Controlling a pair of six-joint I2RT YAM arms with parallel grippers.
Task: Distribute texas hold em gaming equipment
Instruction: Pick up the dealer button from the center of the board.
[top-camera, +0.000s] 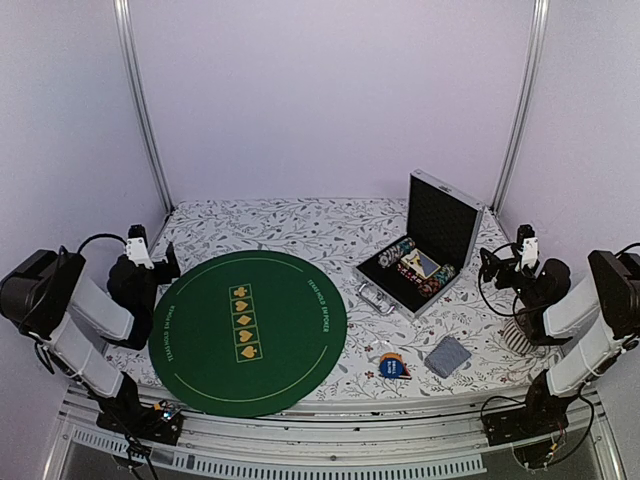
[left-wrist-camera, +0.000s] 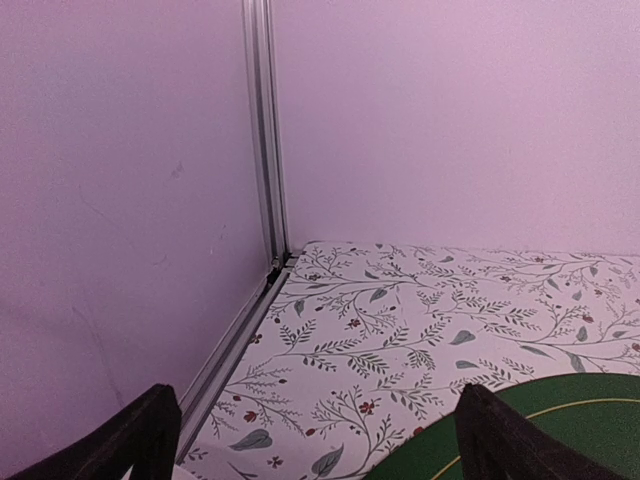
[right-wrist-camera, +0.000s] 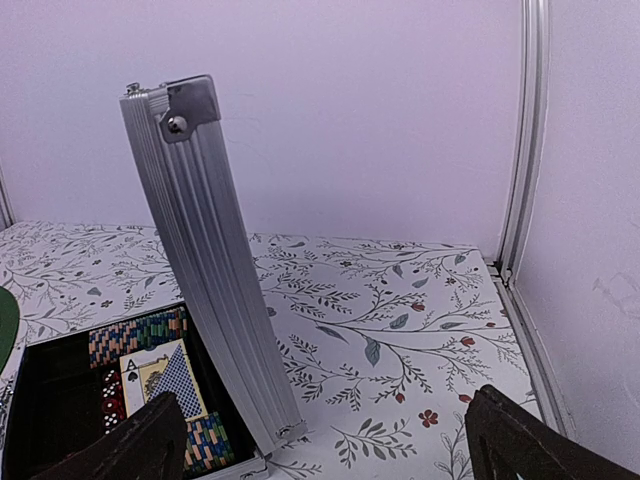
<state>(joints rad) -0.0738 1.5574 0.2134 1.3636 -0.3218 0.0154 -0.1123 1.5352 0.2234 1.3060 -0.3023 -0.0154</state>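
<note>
One case (top-camera: 446, 218), one green mat (top-camera: 290, 345), one grey cloth.

Round green felt mat (top-camera: 250, 330) lies left of centre on the floral tablecloth (top-camera: 300, 225). Just right of it, the silver case (top-camera: 443, 222) sits open, lid upright. White ribbed cup (top-camera: 515, 337) stands near the right edge, partly hidden. A metal post (top-camera: 140, 100) rises in the back left corner.

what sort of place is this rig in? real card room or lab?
Likely a lab robot cell, not a card room: bare walls with aluminium posts, left arm and right arm bolted at the table edge, poker mat and open chip case staged on a floral cloth.
</note>
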